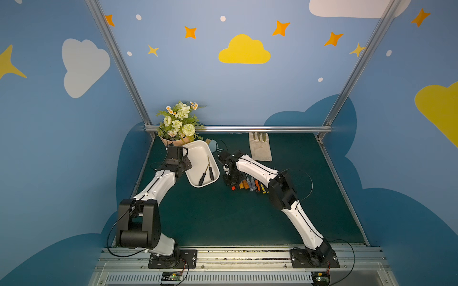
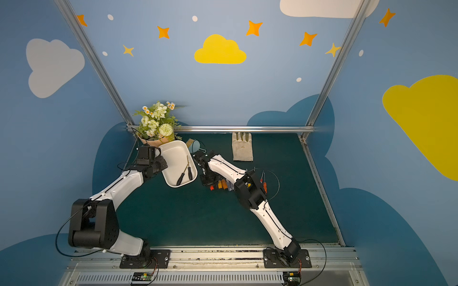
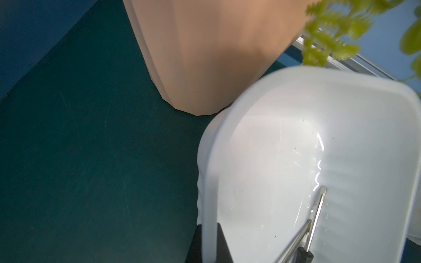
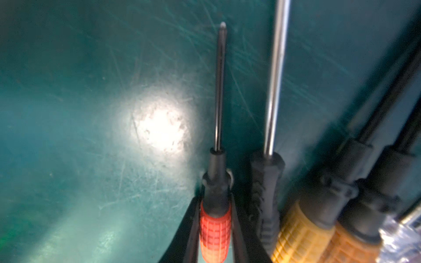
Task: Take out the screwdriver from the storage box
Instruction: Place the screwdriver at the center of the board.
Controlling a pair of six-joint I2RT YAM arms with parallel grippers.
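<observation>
- Contents of storage box (image 1: 198, 153): two black-handled screwdrivers (image 1: 211, 173), seen in its near half by the right wall. Shafts are crossed, tips to the far side, handles toward the robot.
- L gripper (image 3: 209, 244): clamped on the box's left wall, so that arm is taken up w/ holding.
- R gripper (image 4: 215, 200): fingers on both sides of red-handled screwdriver (image 4: 215, 232), which lies on mat (image 1: 223, 218) at the left end of a row of others (image 1: 250, 184).
- Key relation: box lies just left of R gripper, but L arm is judged nearer. Long axes run approx near–far, so jaws would be set across a handle.
</observation>
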